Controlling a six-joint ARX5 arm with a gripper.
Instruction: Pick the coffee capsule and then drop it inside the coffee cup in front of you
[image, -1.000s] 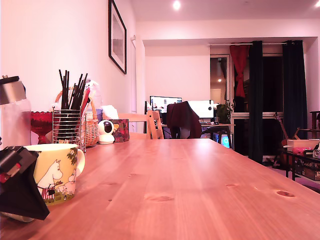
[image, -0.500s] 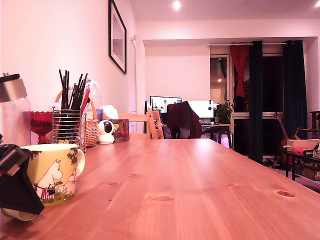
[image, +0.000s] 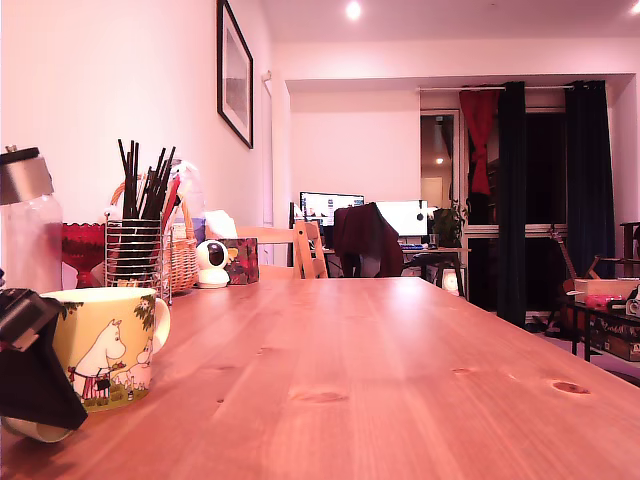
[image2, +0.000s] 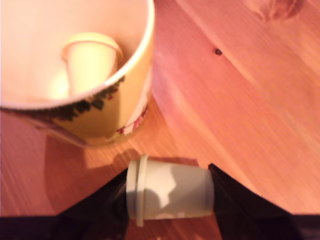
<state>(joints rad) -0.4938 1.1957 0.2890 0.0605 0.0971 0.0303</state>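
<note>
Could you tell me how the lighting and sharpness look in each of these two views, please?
Exterior view: warm pinkish cast, ceiling light flaring, end effector silhouetted. Wrist view: soft blur, coffee cup shadowing the table, the capsule between the fingers half-shaded.

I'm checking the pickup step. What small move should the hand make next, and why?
Probably lift the capsule. In the wrist view it lies on its side on the table between the hand's two dark fingers, beside the coffee cup rather than in it. The fingers already grip it. The cup already holds another capsule.
</note>
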